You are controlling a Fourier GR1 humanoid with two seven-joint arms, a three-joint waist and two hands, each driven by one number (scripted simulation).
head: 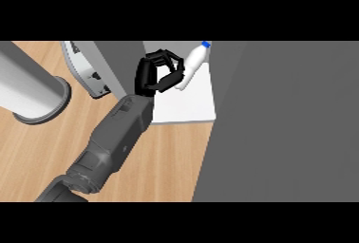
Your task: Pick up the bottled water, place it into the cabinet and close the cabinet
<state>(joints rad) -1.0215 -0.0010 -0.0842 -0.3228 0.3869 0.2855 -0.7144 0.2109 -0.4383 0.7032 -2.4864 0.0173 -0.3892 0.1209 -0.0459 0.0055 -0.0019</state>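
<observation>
I have released the bottle at upper centre, my left hand beside it over the white cabinet shelf. Withdrawing the hand and closing the door are remaining.

Wooden counter, grey cylindrical canister at left, white appliance near the back

head view: one view only | from above, facing steeply down on counter | close in | forearm enters from lower edge | cabinet door fills right
</observation>
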